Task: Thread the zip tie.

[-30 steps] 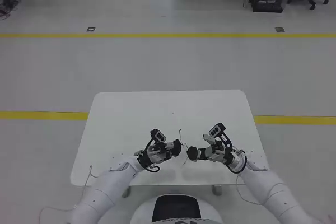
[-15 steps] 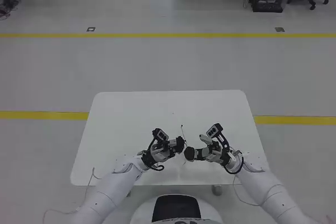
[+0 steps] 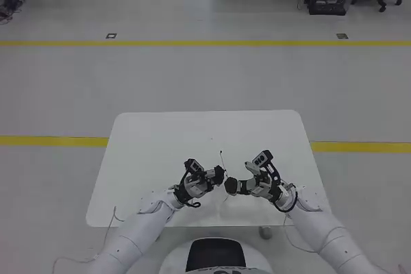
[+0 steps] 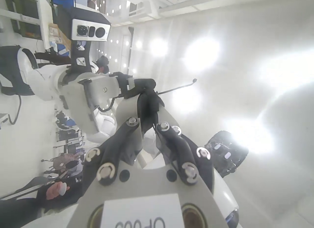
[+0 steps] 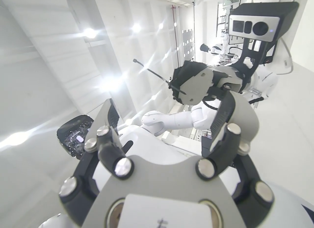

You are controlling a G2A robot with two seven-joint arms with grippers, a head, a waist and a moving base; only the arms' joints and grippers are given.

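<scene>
The zip tie (image 3: 222, 161) is a thin black strip held up above the white table (image 3: 157, 137) near its front edge. My left gripper (image 3: 218, 177) is shut on it partway along. In the left wrist view the zip tie (image 4: 176, 88) juts out past the shut left gripper (image 4: 149, 102) and ends in its small head. My right gripper (image 3: 231, 185) stands open, right beside the left one, facing it. In the right wrist view the right gripper's fingers (image 5: 110, 116) are spread wide with nothing between them, and the zip tie (image 5: 149, 70) sticks out of the left gripper (image 5: 180, 89) beyond.
The bare tabletop stretches behind and to both sides of the grippers. Grey floor with yellow lines (image 3: 205, 43) surrounds the table.
The two grippers have drawn a little closer together, the left one shifting slightly up and right with the zip tie, the right one edging left.
</scene>
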